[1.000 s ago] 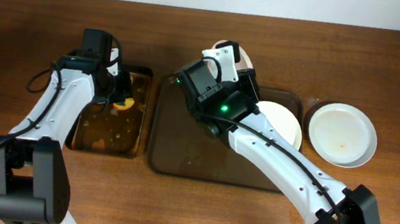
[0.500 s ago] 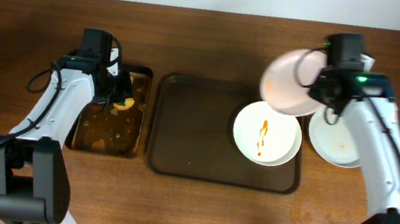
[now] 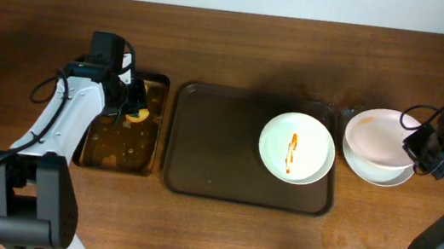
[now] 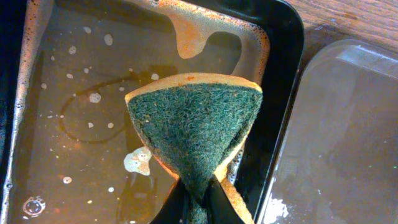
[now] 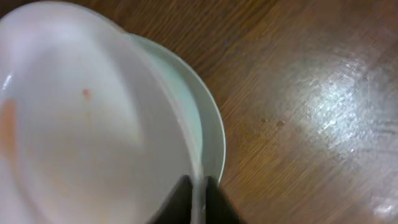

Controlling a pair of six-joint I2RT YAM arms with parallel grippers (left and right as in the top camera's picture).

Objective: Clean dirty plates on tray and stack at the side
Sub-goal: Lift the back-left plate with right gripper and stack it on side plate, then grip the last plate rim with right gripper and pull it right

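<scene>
One white plate (image 3: 295,147) with an orange sauce streak lies on the right part of the dark brown tray (image 3: 217,158). My right gripper (image 3: 421,149) is shut on the rim of a second white plate (image 3: 380,134), held tilted just over a bluish plate (image 3: 387,173) on the table right of the tray. In the right wrist view the held plate (image 5: 81,124) covers most of the bluish plate (image 5: 210,118) and the jaws (image 5: 198,193) pinch its edge. My left gripper (image 4: 199,202) is shut on a green and yellow sponge (image 4: 196,127) over the small tray.
The small black tray (image 3: 122,133) with soapy brown water stands left of the brown tray; its rim (image 4: 283,93) shows in the left wrist view. Bare wooden table (image 5: 311,93) lies right of the plates.
My right arm has swung from above the tray to the right side, carrying the plate down onto the bluish plate beside the tray. The left arm and sponge have not moved.
</scene>
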